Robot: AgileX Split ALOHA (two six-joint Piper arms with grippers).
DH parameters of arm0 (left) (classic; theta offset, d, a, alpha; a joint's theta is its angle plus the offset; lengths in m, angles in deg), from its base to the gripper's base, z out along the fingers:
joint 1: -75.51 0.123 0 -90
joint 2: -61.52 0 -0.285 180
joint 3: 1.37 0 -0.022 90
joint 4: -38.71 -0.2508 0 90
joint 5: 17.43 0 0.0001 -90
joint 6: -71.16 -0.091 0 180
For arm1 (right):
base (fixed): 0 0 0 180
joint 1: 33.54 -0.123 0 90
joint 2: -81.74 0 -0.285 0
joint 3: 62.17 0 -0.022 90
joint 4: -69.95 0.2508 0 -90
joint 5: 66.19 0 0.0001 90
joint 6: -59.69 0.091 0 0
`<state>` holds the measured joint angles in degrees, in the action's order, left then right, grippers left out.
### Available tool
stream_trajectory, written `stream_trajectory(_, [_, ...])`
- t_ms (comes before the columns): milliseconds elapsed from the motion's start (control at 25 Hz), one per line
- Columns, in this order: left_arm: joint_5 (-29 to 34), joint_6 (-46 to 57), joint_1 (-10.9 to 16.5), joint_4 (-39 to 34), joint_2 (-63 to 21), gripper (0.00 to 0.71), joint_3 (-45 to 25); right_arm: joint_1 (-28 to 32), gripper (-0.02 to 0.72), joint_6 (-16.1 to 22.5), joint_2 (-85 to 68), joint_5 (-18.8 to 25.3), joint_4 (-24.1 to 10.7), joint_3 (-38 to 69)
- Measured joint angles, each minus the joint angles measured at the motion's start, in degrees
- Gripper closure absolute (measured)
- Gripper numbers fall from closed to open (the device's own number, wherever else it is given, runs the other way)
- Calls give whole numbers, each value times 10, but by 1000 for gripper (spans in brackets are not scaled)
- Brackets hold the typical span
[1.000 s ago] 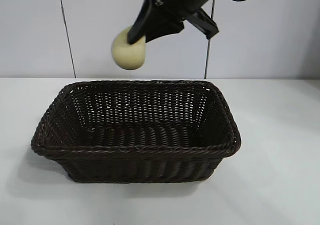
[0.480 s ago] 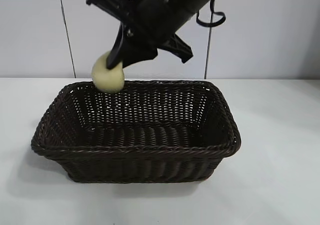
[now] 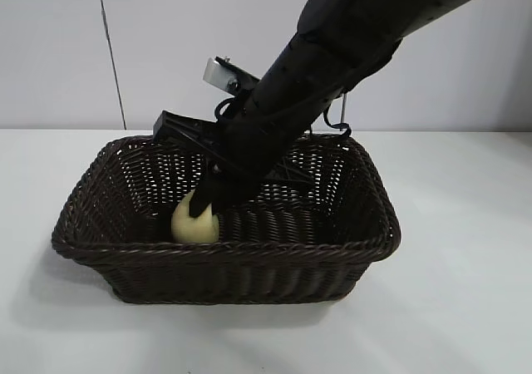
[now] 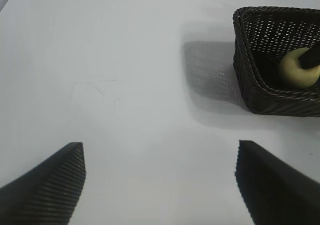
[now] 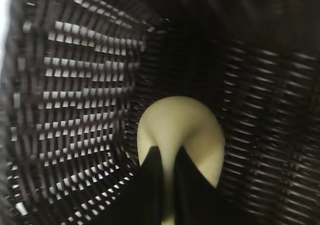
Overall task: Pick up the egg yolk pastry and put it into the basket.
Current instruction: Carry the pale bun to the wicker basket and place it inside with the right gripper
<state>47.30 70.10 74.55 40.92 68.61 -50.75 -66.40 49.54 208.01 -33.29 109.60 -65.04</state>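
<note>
Right gripper pinching egg yolk pastry low inside basket; pastry looks light, soft, dentable — hold rim gently; left gripper wide open, empty

I see a white table under even light, and behind it a pale wall with two thin dark vertical seams.

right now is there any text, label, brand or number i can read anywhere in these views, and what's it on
None can be read in any view.
The basket, the egg yolk pastry and the table carry no print.
The small pale block on the right arm is blank from here.
</note>
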Motion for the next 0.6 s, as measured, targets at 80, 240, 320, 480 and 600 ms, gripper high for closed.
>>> stream_trajectory(80, [0, 0, 0, 0, 0, 112, 0, 0, 390, 0, -4, 5, 0, 0])
stream_trajectory(240, [0, 0, 0, 0, 0, 112, 0, 4, 238, 1, -25, 40, -18, -10])
stream_trajectory(320, [0, 0, 0, 0, 0, 112, 0, 14, 222, 17, -39, 67, -38, -30])
stream_trajectory(480, [0, 0, 0, 0, 0, 112, 0, 45, 217, 67, -56, 162, -102, -97])
stream_trajectory(600, [0, 0, 0, 0, 0, 112, 0, 61, 217, 98, -58, 235, -175, -142])
